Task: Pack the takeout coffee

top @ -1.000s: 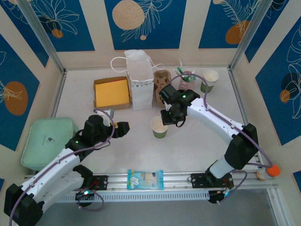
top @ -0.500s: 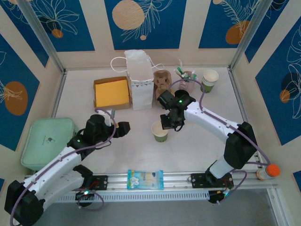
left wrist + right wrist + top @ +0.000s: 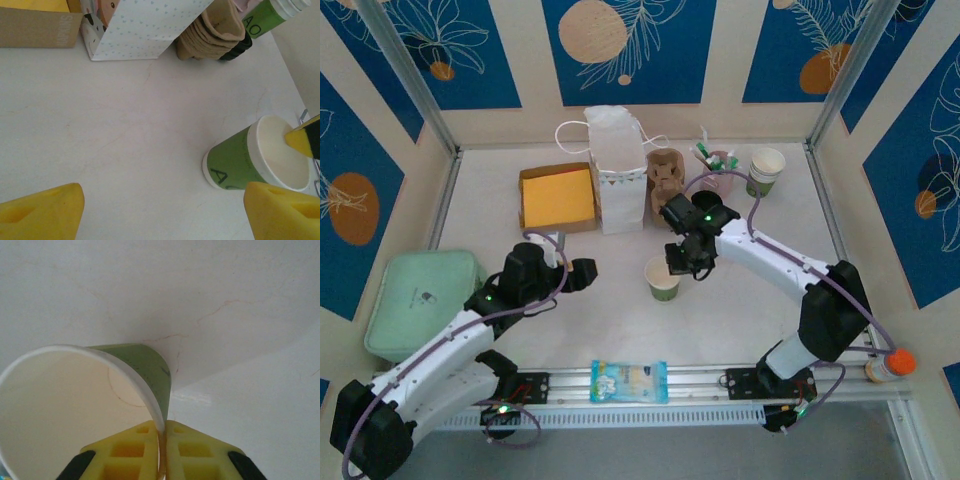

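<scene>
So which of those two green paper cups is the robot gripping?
The middle cup, its rim pinched by the right gripper. The other cup stands untouched at the back, beside the pink cup.

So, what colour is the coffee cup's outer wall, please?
The cup is green, best in left wrist view.

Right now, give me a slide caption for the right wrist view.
Right gripper pinches the rim of the green paper cup on the white table.

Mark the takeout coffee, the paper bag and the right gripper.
takeout coffee [image 3: 231,161]: left wrist view, green side wall.
paper bag [image 3: 618,180]: top external view, white front face.
right gripper [image 3: 163,429]: right wrist view, midway between its yellow fingertips.
</scene>
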`<state>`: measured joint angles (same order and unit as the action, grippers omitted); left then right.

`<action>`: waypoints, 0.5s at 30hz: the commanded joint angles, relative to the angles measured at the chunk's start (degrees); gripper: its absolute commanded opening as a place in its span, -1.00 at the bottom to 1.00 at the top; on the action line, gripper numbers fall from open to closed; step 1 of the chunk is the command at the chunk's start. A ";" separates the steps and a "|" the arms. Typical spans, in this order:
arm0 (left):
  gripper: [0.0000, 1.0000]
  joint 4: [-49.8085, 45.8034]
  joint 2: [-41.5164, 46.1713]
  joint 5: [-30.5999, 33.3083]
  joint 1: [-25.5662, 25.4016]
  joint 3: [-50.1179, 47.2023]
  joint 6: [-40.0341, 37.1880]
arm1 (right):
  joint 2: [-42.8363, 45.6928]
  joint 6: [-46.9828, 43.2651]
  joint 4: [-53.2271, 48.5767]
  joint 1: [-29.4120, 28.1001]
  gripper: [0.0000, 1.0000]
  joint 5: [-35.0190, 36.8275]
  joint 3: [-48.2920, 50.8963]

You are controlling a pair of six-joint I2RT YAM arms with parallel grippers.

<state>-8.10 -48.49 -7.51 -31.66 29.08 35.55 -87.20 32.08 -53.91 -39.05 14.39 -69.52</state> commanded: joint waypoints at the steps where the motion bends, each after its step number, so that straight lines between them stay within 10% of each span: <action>1: 0.67 1.12 -0.33 -1.46 -0.60 1.46 -0.04 | 1.81 0.79 -0.39 0.20 -0.63 -0.01 0.63; 7: 0.67 0.91 -0.72 -1.37 -0.68 1.98 0.03 | 3.15 0.68 -1.49 0.46 -0.14 0.51 0.05; 15: 0.67 0.77 -1.85 -1.28 -0.90 3.12 -0.48 | 7.64 0.32 -2.96 2.59 0.03 1.02 -2.37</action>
<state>-8.10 -49.95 -7.53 -31.86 29.93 35.55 -82.32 32.58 -55.42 -38.06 15.07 -69.73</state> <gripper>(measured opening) 0.832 0.513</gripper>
